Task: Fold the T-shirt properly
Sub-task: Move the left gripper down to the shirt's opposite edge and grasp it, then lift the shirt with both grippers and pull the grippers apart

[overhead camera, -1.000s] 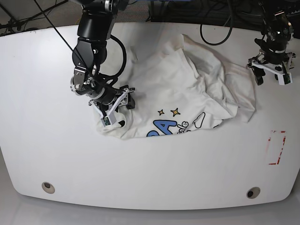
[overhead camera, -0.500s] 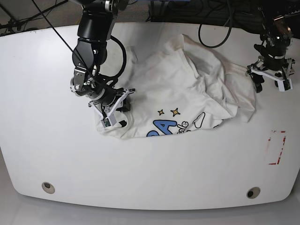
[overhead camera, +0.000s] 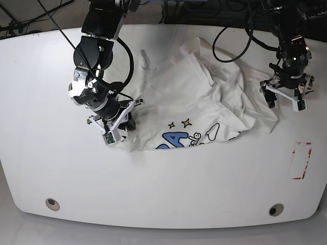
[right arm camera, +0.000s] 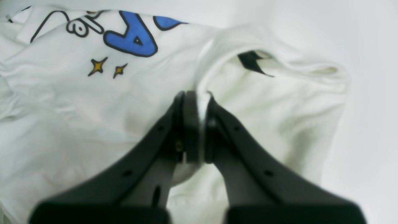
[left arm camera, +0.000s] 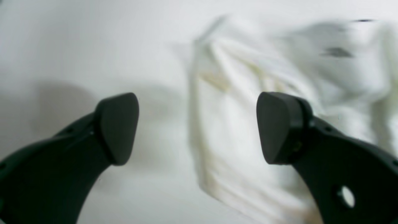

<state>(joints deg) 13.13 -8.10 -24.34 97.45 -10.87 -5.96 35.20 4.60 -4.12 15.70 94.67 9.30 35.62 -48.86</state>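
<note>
one t-shirt [overhead camera: 194, 97], two tools

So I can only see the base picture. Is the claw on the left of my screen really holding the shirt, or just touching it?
Observer: Really holding. In the right wrist view, the right gripper is shut with a ridge of the T-shirt pinched between its fingers.
Operator: What's printed near that claw?
Observer: A blue letter A with two small yellow stars beside it.
Operator: And the other claw?
Observer: In the left wrist view, the left gripper is wide open with nothing between its fingers. A blurry edge of the shirt lies below the gap.
</note>
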